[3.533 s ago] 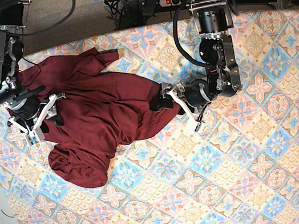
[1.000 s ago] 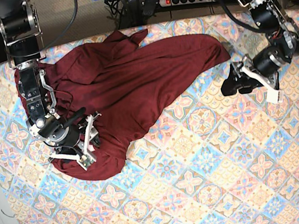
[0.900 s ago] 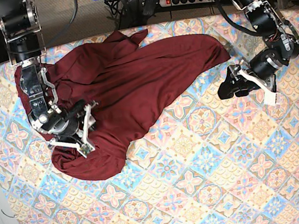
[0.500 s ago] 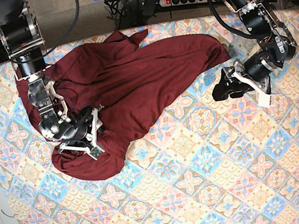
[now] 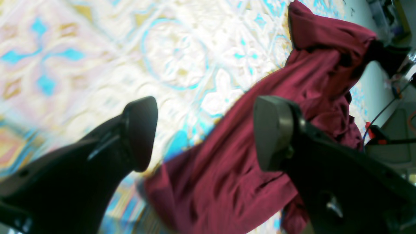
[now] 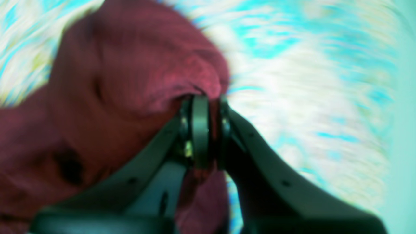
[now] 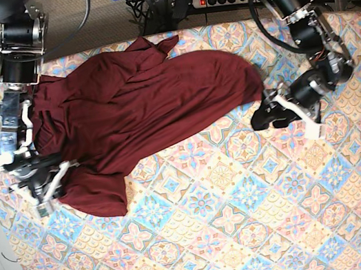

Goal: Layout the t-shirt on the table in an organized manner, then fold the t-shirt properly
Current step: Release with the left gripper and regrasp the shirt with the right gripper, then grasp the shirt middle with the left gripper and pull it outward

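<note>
Fingers [image 6: 200,130] of the right gripper [image 6: 208,133] pinch a soft maroon fold of the t-shirt [image 7: 134,108], a grip only its wrist view confirms. Left gripper [image 5: 204,133] fingers stand spread, empty, beside the shirt's rumpled edge. Thin jersey sprawls creased across the tile-patterned counter [image 7: 251,220].

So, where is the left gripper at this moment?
In the base view the left gripper is right of centre over the table, open, just beside the t-shirt's right edge.
</note>
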Controlling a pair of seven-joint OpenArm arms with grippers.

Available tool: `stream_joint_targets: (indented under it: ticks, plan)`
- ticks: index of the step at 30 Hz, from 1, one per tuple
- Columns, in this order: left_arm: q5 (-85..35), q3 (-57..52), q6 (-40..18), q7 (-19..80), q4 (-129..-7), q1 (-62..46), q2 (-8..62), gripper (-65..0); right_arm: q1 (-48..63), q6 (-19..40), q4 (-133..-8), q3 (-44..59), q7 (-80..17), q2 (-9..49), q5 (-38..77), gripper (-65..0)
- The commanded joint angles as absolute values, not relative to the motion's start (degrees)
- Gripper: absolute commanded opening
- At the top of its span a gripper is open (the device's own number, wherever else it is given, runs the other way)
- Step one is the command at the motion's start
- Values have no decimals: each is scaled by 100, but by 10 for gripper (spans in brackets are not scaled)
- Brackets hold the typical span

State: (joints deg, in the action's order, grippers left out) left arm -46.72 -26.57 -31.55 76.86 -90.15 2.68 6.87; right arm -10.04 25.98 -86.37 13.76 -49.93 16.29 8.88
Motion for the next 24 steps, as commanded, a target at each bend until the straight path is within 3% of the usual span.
stream_joint_targets:
  ticks: [1,7,12,19,24]
  plan:
    - [-4664,-2563,-3169,7530,-9103,374,620,-198,-1156,2571,-8690,1631,-4769,1736,919,-648]
    - [-3758,-2062,-3169,7143,-8989,822,-136,-198,-1323,2571,-8154,2316,-4716,1903,919,-648]
    - [-3108,-1868,-3169,6712,-8154,1429,-787,-198,-1437,2571,-7451,2571,-4699,2018,910,-645]
    - [-2897,-1657,-3160,5525,-6396,2229,-900,-198,-1393,2563,-7336,2738,-4435,2026,901,-512]
    - [-2870,-418,-3160,5042,-5191,2571,-900,-198,-1288,2563,-7363,2747,-4409,2035,901,-468]
